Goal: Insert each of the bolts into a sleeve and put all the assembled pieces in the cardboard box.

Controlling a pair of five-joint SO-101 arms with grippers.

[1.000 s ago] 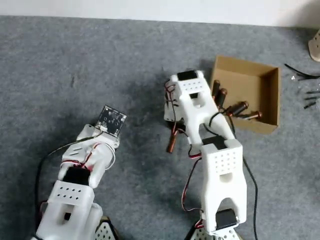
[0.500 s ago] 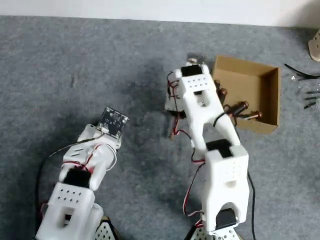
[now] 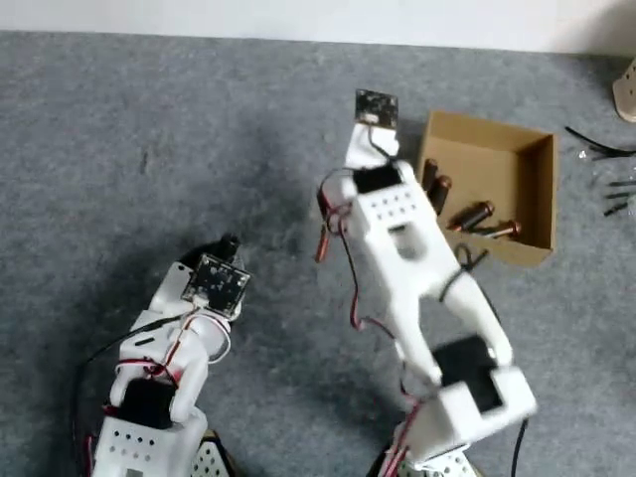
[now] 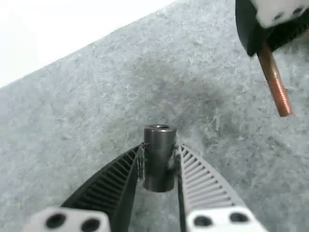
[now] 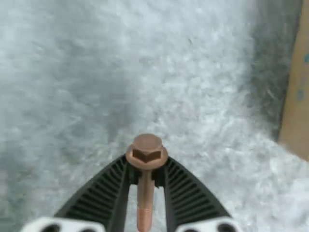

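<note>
My left gripper (image 4: 159, 164) is shut on a dark metal sleeve (image 4: 159, 157), held upright with its bore facing up; in the high view the sleeve (image 3: 229, 244) shows at the tip of the lower-left arm. My right gripper (image 5: 146, 169) is shut on a copper bolt (image 5: 146, 179), hex head outward. In the high view that bolt (image 3: 322, 241) hangs down beside the right arm, left of the cardboard box (image 3: 542, 189). The same bolt (image 4: 273, 82) also appears in the left wrist view, some way from the sleeve. Several assembled pieces (image 3: 467, 216) lie inside the box.
Grey carpet covers the table. The box (image 5: 295, 92) edge appears in the right wrist view. Black screws or tools (image 3: 611, 184) lie at the far right edge. Open carpet lies between the two arms.
The right arm has lifted and swung away from the table's near edge, carrying the bolt up off the carpet. The left arm has risen only slightly with the sleeve.
</note>
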